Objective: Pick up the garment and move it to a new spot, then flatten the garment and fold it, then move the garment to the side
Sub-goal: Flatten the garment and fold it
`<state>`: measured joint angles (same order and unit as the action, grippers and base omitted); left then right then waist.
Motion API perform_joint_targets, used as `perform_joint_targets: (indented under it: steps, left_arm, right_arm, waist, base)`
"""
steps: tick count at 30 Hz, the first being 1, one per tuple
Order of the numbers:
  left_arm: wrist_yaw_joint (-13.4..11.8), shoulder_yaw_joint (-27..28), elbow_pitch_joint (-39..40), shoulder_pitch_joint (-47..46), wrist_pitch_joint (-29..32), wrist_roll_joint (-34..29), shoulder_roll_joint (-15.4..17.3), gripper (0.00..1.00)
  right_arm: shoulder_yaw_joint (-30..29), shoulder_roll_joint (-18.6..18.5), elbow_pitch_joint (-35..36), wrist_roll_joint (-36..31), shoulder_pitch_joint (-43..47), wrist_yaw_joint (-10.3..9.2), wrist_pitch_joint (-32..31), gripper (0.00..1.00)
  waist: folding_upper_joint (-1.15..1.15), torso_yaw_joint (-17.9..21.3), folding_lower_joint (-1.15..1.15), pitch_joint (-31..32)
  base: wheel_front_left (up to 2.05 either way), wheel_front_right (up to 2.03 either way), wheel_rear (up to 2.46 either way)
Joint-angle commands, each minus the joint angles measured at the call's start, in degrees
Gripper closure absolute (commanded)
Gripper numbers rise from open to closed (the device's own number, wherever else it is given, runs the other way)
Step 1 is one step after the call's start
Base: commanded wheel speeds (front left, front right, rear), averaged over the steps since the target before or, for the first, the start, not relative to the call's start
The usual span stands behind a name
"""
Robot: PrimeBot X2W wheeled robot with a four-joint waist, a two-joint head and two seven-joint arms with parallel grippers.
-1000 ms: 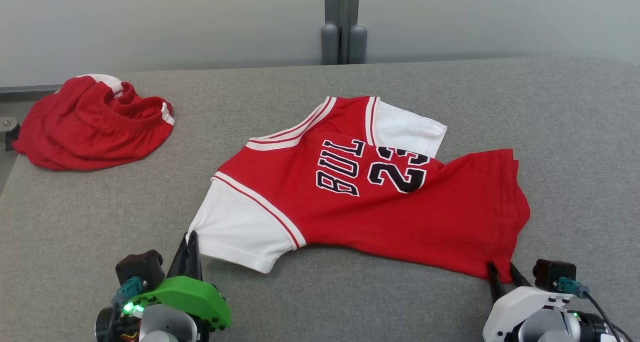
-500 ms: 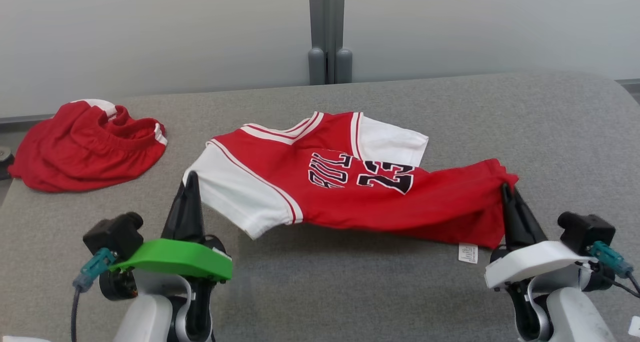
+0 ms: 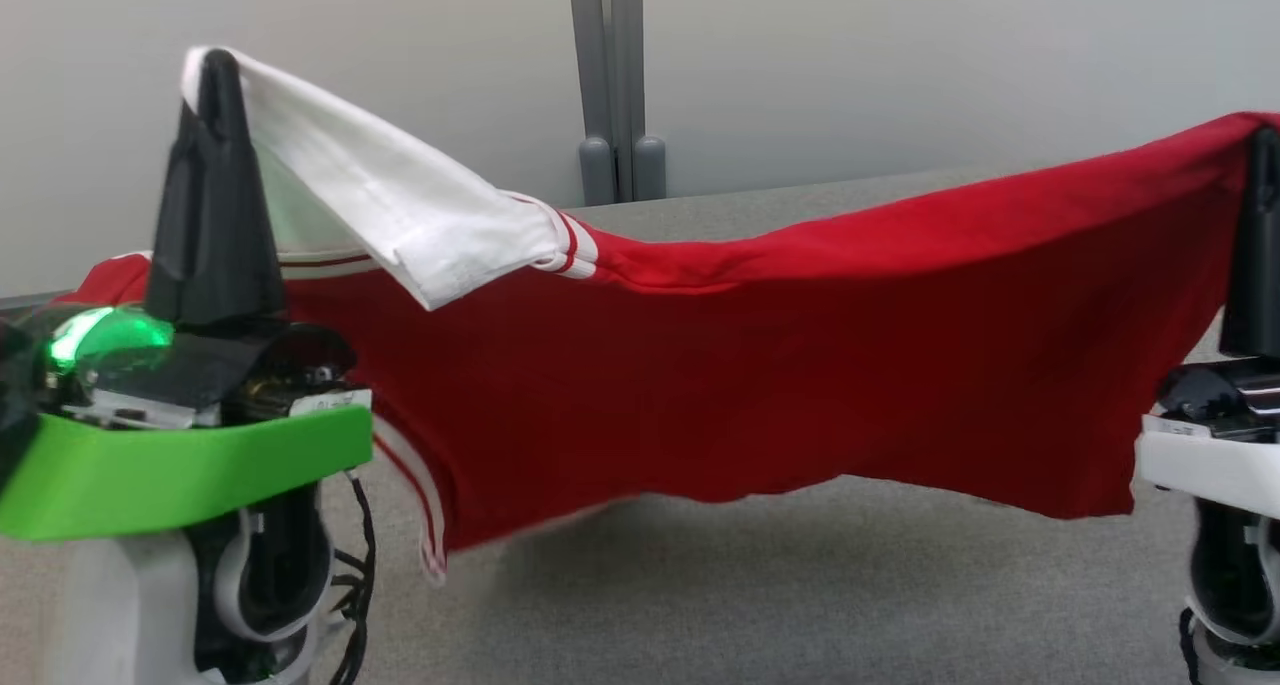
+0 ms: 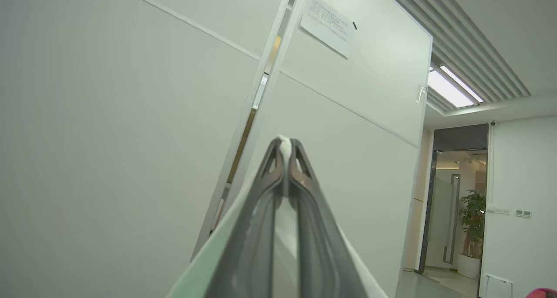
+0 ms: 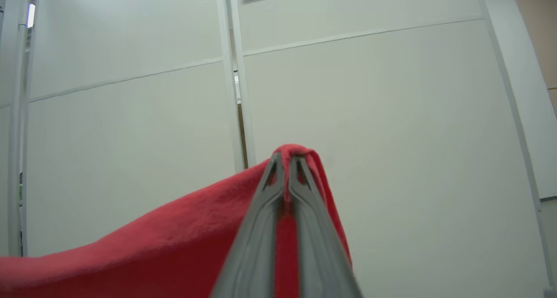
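**Now aloft: garment strung between 2 clamped grippers**

Head view: the garment [image 3: 780, 385], a soft red jersey with white sleeves and thin red-and-white trim, hangs as a sagging sheet between the 2 grippers. The left gripper [image 3: 215, 75], on a green wrist plate, has its dark fingers pressed together on the tip of a white sleeve, which drapes away from the fingertips toward the right gripper. The right gripper [image 3: 1262, 145], on a white plate, is closed on the red hem corner. Below both, the grey, felt-like table [image 3: 800, 585] lies under the cloth's wavy lower edge, and the cloth is clear of it. Beyond the span stands a grey partition post [image 3: 612, 75] against a pale wall.

Left wrist view: the grey fingers meet on a small nub of white fabric. Past the tips are white wall panels, a taped paper sheet [image 4: 327, 26] and a potted plant [image 4: 472, 219] far off.

Right wrist view: the fingers pinch a red fold that spills over the tips and falls away to one side.

1 second ago the garment lay spread flat on the table with the right gripper's fingers apart at its hem. It is now lifted.
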<state>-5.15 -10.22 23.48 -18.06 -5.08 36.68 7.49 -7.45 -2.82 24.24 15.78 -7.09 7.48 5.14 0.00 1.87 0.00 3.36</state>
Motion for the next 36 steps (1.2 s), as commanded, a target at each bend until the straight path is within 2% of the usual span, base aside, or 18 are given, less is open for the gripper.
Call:
perform_joint_targets:
  steps: [1, 5, 9, 12, 16, 20, 26, 29, 31, 36]
  left_arm:
    - [-0.43, 0.28, 2.59, -1.39, 0.64, -0.82, 0.95, 1.0]
    - [-1.28, 0.59, 10.72, -3.93, 3.64, -2.56, 3.13, 1.0]
    - [-2.27, 0.62, 13.34, -5.72, 7.34, -3.0, 4.58, 1.0]
    - [-2.54, 0.09, 10.86, -6.17, 9.41, -2.36, 5.05, 1.0]
    - [-1.78, -0.01, 4.34, -10.08, 10.13, -1.79, 4.99, 1.0]
    - [0.07, 0.03, -5.64, -20.71, 10.01, -2.14, 5.17, 1.0]
    - [1.34, -0.8, -27.03, -44.35, 9.77, -6.23, 5.27, 1.0]
    - [0.7, -0.71, -37.82, -55.36, 5.43, -9.06, 4.4, 1.0]
    - [1.35, -0.85, -43.08, -60.98, 1.73, -10.55, 3.71, 1.0]
    - [3.53, -2.45, -53.17, -66.88, -4.08, -10.7, 0.82, 1.0]
  right_arm:
    - [-0.64, -0.14, 3.16, -0.6, 1.07, 0.03, -0.94, 1.0]
    - [-1.7, -0.12, 12.83, -1.47, 1.61, 0.03, -4.48, 1.0]
    - [-1.91, -0.12, 17.1, -1.57, 2.29, 0.03, -8.27, 1.0]
    - [-2.8, -0.12, 15.78, 0.28, 2.1, 0.03, -10.41, 1.0]
    - [-2.06, -0.13, 10.38, 2.41, -2.85, 0.03, -12.54, 1.0]
    - [0.24, -2.91, -0.19, 2.13, -15.24, 0.03, -12.85, 1.0]
    - [3.37, -5.08, -23.82, -0.84, -42.48, 0.03, -10.8, 1.0]
    - [3.9, -4.96, -36.89, -5.0, -55.45, 0.03, -6.94, 1.0]
    - [3.74, -4.35, -44.01, -7.62, -61.79, 0.03, -4.27, 1.0]
    - [2.18, -3.49, -57.25, -13.31, -70.38, 0.02, 1.75, 1.0]
  waist:
    - [0.0, 0.58, 0.0, 0.34]
    - [0.0, 1.37, 0.0, 0.21]
    - [0.0, 1.93, 0.0, -0.95]
    - [0.0, 2.02, 0.0, -2.66]
    - [0.0, 1.66, 0.0, -8.95]
    - [0.0, 0.96, 0.0, -15.42]
    - [0.0, 0.52, 0.0, -23.07]
    - [0.0, -0.18, 0.0, -25.52]
    - [0.0, -0.69, 0.0, -27.0]
    - [0.0, -2.76, 0.0, -32.39]
  base:
    - [0.0, 0.0, 0.0]
    - [0.0, 0.0, 0.0]
    - [0.0, 0.0, 0.0]
    - [0.0, 0.0, 0.0]
    - [0.0, 0.0, 0.0]
    - [0.0, 0.0, 0.0]
    - [0.0, 0.0, 0.0]
    - [0.0, 0.0, 0.0]
    - [0.0, 0.0, 0.0]
    - [0.0, 0.0, 0.0]
